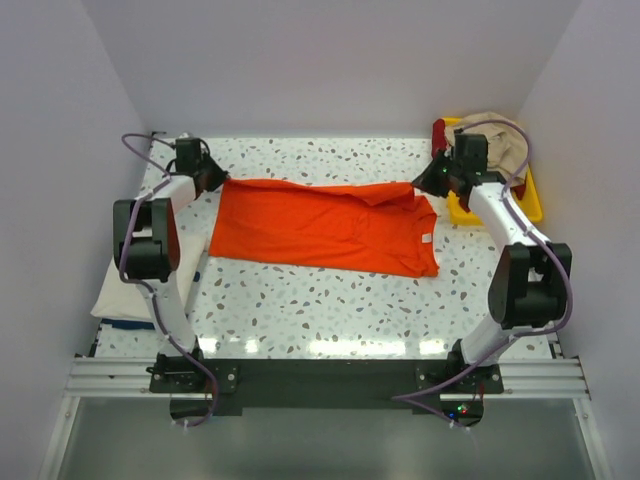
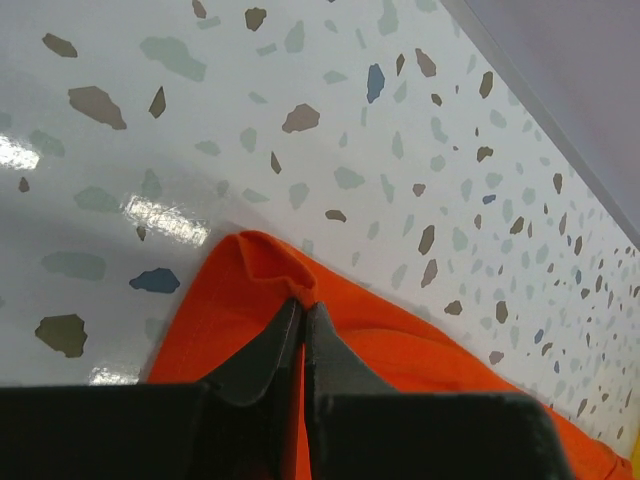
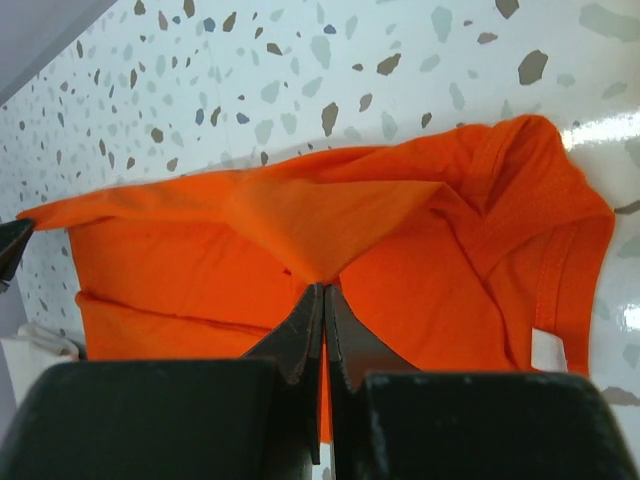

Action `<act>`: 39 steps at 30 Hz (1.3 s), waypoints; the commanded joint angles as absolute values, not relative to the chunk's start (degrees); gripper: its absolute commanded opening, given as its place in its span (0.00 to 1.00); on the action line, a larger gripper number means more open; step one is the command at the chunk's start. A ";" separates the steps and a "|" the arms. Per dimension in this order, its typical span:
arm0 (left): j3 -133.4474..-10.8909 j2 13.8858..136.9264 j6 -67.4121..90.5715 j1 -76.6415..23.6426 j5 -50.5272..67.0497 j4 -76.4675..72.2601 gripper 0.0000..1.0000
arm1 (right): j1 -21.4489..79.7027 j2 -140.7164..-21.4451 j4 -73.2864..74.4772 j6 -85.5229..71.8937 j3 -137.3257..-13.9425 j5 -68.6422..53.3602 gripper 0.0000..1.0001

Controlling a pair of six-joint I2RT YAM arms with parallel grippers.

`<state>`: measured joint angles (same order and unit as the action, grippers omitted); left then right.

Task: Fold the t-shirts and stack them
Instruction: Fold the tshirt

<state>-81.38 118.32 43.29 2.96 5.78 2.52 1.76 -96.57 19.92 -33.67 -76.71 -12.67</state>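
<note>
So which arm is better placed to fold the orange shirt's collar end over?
Right: the right tool pinches the orange t-shirt beside the collar; the left tool grips the opposite end.

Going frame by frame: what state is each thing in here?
orange t-shirt: spread across the table, not fully folded, pinched at both ends.
left tool: shut on the orange t-shirt's corner.
right tool: shut on a raised fold of the orange t-shirt.
beige t-shirt: crumpled in the yellow tray.
cream-white t-shirt: folded, at the table's left edge.
</note>
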 commanded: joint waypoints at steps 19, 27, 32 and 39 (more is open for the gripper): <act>-73.65 110.04 42.10 4.66 4.39 6.94 0.00 | 1.49 -83.15 21.27 -33.49 -65.39 -12.31 0.00; -73.12 109.25 42.28 5.18 3.87 7.56 0.00 | 1.41 -81.65 23.37 -32.87 -64.95 -11.86 0.00; -73.04 109.16 42.19 5.19 3.87 8.00 0.00 | 1.41 -80.42 22.85 -33.57 -63.29 -13.62 0.00; -72.60 108.98 42.45 5.19 4.48 7.91 0.00 | 1.67 -77.43 22.85 -33.66 -59.59 -13.98 0.00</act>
